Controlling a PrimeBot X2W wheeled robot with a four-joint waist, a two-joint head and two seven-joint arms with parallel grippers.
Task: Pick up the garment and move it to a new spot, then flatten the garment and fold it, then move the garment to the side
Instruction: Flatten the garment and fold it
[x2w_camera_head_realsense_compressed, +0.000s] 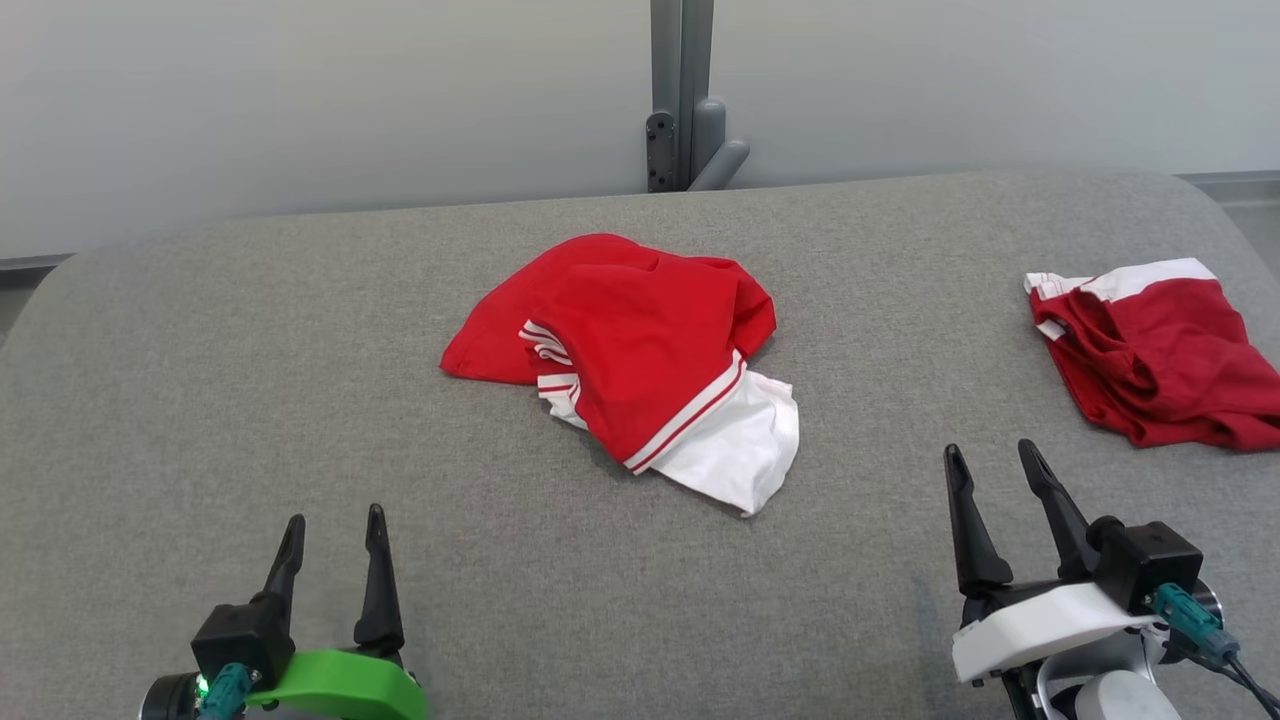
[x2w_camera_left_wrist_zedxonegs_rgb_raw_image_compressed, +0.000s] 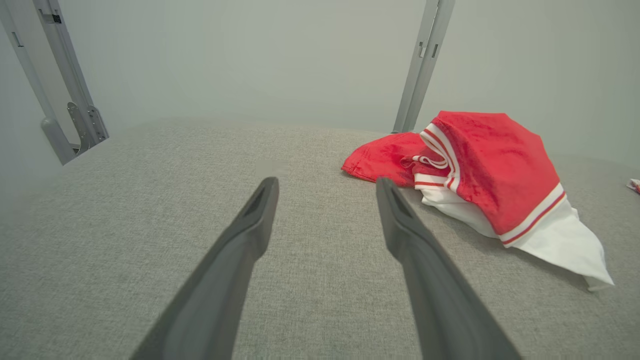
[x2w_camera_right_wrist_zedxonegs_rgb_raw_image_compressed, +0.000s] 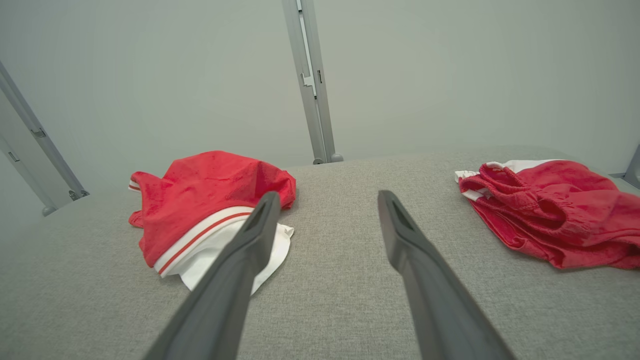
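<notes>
Both agape: left tool (x2w_camera_head_realsense_compressed: 335, 516), right tool (x2w_camera_head_realsense_compressed: 990, 449).

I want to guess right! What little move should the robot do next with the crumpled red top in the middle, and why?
Probably reach forward to the middle garment: it lies crumpled, untouched, and the left gripper and right gripper are both open and empty, short of it.

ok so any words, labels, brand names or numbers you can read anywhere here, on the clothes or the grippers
No readable text in any view.
Crumpled red garment with white panel and striped trim: stripes only, no print or tag showing.
Second red and white garment: no lettering showing.
Grey fabric surface, grey metal post, left gripper, right gripper: no markings to read.
</notes>
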